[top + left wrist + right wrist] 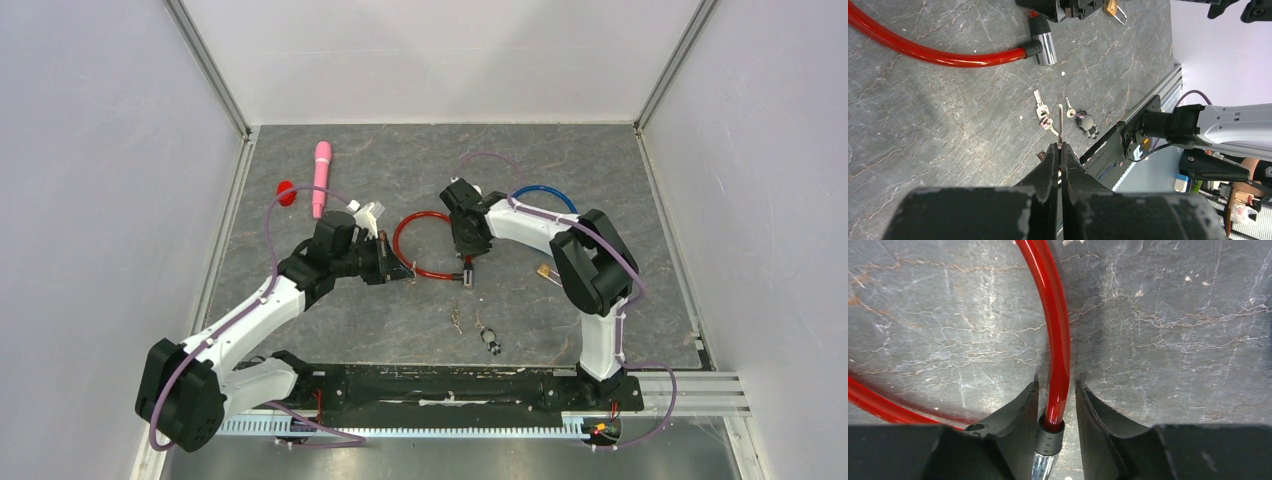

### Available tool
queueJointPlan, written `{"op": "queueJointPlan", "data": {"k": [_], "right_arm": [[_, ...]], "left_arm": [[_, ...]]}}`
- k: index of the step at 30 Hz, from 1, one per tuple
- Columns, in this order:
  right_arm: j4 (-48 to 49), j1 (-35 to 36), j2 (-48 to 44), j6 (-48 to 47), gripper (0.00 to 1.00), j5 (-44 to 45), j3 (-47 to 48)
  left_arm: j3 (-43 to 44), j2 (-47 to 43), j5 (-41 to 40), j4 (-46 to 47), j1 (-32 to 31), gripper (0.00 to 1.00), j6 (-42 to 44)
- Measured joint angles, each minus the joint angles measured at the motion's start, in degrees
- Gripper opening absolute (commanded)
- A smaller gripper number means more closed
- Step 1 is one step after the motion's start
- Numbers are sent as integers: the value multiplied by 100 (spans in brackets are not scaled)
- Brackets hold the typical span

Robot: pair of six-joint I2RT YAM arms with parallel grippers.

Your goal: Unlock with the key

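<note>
Starting at the near edge of the table [620,200], a loose bunch of spare keys [1043,116] and a small dark keyring figure [1088,125] lie just beside each other, untouched. Just beyond them hangs the left gripper [1059,147], clenched on the key [1060,122], whose thin blade sticks straight out past the fingertips, seen edge-on. Farther in is the red cable lock [400,235], lying flat in a loop, with its chrome barrel [1047,47] joined to the cable by a black collar. The right gripper [1057,383] straddles that collar from above. A sliver of table shows between one finger and the cable, so it looks loosely placed, not clamped. My reading is that the key is in hand and the lock is about to be steadied, while the insertion itself is not yet begun: the blade tip is near the barrel but apart from it. The next move calls for a firm hold on the collar so the barrel cannot slide or roll. The blade then has to line up with the barrel's axis and reach its end face. The keyhole is not visible in any view, so which way the slot faces cannot be told. The cable is glossy, translucent red and smooth. Off to the right is a brass padlock [547,271], and well beyond are a blue cable [545,192] and a pink stick [321,178].
</note>
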Motion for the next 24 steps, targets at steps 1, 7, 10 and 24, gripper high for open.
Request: {"op": "queueJointPlan", "data": {"k": [1, 7, 10, 24], "right_arm": [[-13, 0, 13, 0, 33, -11, 48], [-85, 2, 101, 42, 23, -9, 149], [-103, 7, 116, 107, 10, -17, 168], [-492, -85, -304, 951, 0, 140, 192]], "left_arm": [[-13, 0, 9, 0, 0, 2, 0], [-63, 0, 48, 0, 0, 2, -2], [-63, 2, 116, 15, 0, 2, -2], [-70, 63, 437, 264, 0, 2, -79]]}}
